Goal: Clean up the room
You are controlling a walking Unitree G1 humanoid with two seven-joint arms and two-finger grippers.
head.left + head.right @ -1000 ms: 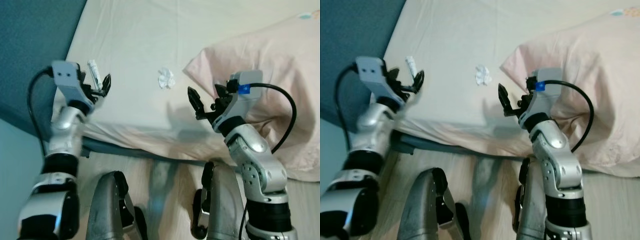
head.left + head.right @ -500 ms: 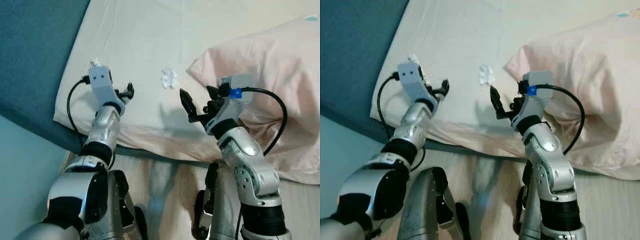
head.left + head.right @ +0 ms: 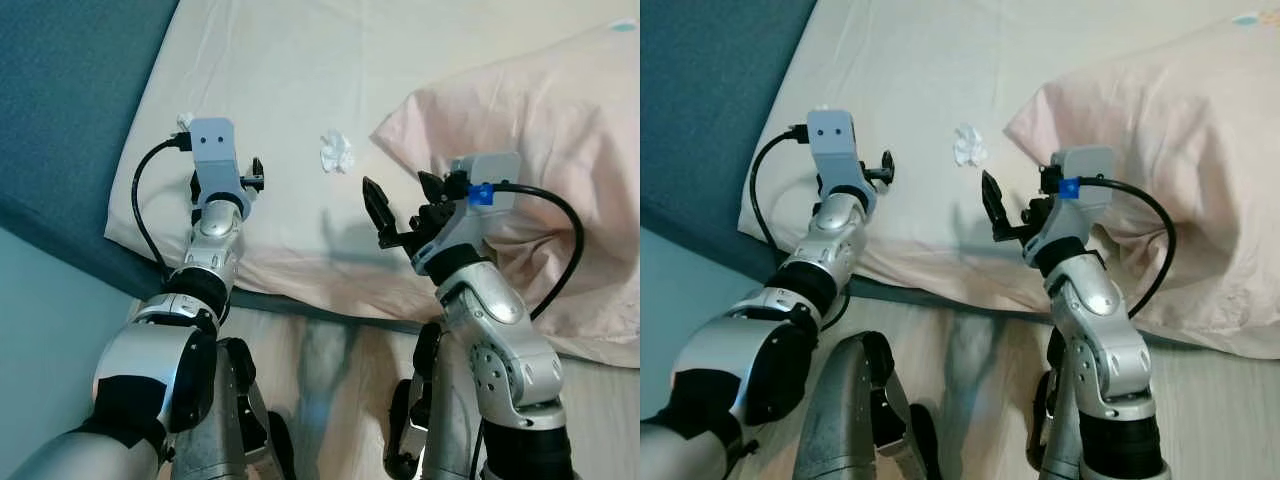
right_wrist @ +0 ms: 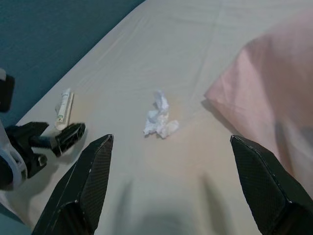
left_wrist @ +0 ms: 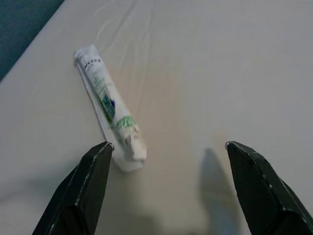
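Toothpaste tube [image 5: 108,107] is seen lying flat on the cream bed sheet [image 3: 280,90] near the bed's left edge, just ahead of the left gripper [image 5: 166,188], whose fingers are spread wide and empty. Crumpled tissue [image 4: 159,117] is found mid-sheet beside the pink pillow [image 3: 540,120]. The right gripper [image 4: 171,191] is held wide open above the sheet.
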